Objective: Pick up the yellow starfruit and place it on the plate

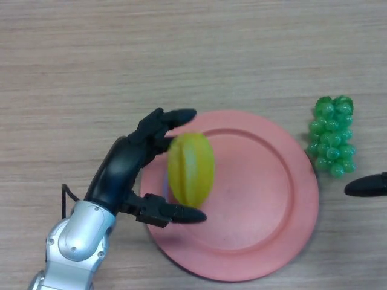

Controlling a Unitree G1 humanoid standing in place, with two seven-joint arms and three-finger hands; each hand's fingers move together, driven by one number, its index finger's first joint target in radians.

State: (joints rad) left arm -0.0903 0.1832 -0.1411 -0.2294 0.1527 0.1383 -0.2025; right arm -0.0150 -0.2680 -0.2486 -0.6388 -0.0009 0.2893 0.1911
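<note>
The yellow starfruit [191,168] stands over the left part of the pink plate [266,199]. My left hand [130,166] reaches in from the lower left, its fingers above and its thumb below the fruit, curled round it. Whether the fruit rests on the plate or hangs just above it I cannot tell. Only a black tip of my right hand [367,185] shows at the right edge, beside the plate.
A bunch of green grapes [332,135] lies on the wooden table [181,54] just right of the plate's upper rim, close to the right hand's tip.
</note>
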